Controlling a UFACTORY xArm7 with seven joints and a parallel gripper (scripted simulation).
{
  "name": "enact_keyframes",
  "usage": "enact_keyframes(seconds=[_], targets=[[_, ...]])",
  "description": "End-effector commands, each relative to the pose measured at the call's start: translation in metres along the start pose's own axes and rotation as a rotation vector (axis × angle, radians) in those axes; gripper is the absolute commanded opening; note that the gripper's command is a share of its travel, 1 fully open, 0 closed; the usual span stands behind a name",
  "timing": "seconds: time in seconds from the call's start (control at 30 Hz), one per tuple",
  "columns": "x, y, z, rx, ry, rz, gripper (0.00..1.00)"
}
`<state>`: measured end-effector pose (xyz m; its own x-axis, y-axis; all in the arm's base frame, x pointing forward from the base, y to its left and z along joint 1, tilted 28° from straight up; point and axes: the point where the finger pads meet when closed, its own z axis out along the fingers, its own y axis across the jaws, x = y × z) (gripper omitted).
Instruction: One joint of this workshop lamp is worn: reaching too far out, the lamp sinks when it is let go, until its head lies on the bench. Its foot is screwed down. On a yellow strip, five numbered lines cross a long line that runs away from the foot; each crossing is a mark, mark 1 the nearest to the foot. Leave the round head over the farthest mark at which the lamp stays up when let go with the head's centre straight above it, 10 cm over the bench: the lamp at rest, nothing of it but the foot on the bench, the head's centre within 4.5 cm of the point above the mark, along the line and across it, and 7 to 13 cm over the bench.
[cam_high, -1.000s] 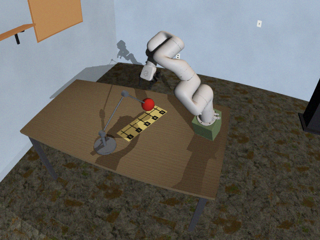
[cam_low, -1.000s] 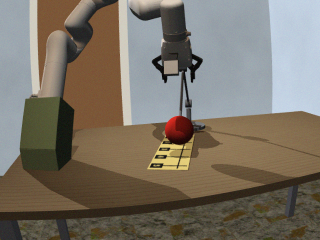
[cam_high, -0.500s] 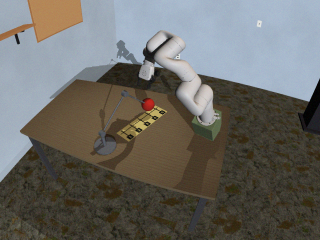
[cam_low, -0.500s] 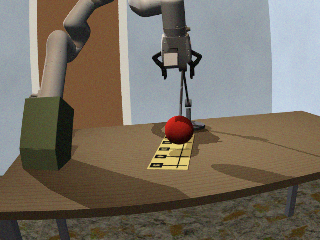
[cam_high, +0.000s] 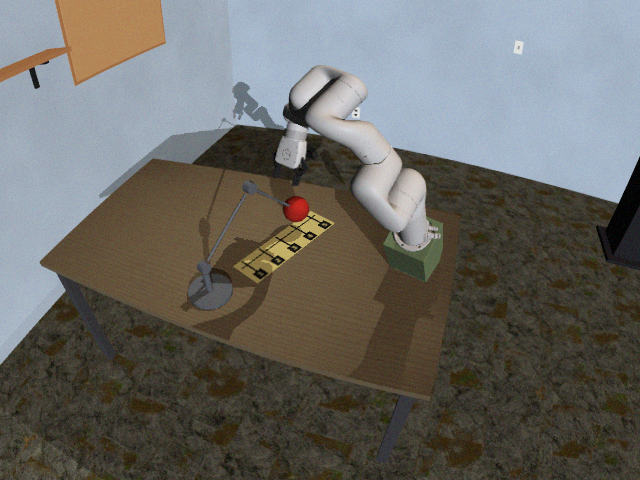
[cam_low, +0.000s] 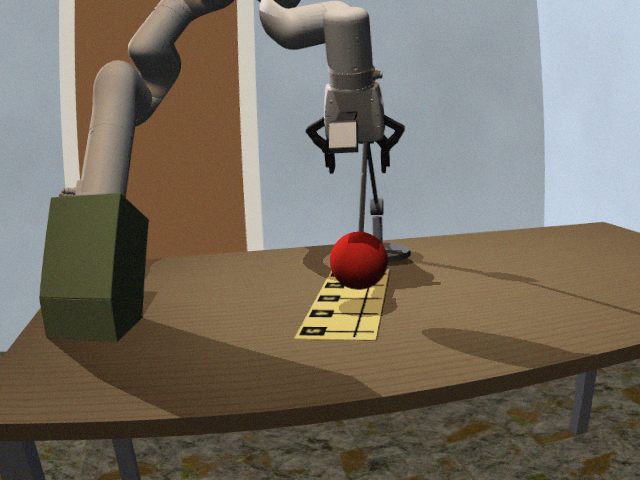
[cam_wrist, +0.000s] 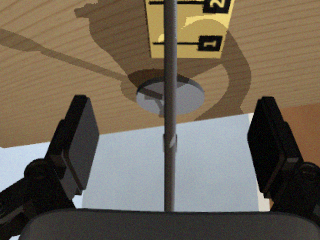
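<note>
The lamp has a round grey foot (cam_high: 209, 291), two thin grey rods joined at an elbow (cam_high: 249, 187), and a round red head (cam_high: 296, 208). The head hangs off the bench above the yellow strip (cam_high: 284, 246), around its middle marks; I cannot tell which one. In the exterior view the head (cam_low: 358, 259) hides the strip's (cam_low: 343, 310) end toward the foot (cam_low: 392, 251). My gripper (cam_high: 289, 175) (cam_low: 356, 162) is open and empty, up above the lamp's arm and head. In the wrist view the lamp's rod (cam_wrist: 171, 60) runs between my spread fingers, touching neither.
The arm's green base block (cam_high: 415, 253) stands at the table's right side. The table's far edge lies just behind the gripper. Walls close the far and left sides.
</note>
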<state>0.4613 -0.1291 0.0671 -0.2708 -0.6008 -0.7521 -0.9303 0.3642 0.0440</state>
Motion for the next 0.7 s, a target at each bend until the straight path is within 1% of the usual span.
enact_keyframes(seconds=[0.0, 0.53, 0.6, 0.67], targets=[[0.001, -0.002, 0.009, 0.005, -0.002, -0.002, 1.00], [0.000, -0.001, 0.043, 0.004, 0.006, -0.001, 1.00], [0.000, -0.001, 0.043, 0.004, 0.006, -0.001, 1.00], [0.000, -0.001, 0.047, 0.004, 0.007, -0.001, 1.00]])
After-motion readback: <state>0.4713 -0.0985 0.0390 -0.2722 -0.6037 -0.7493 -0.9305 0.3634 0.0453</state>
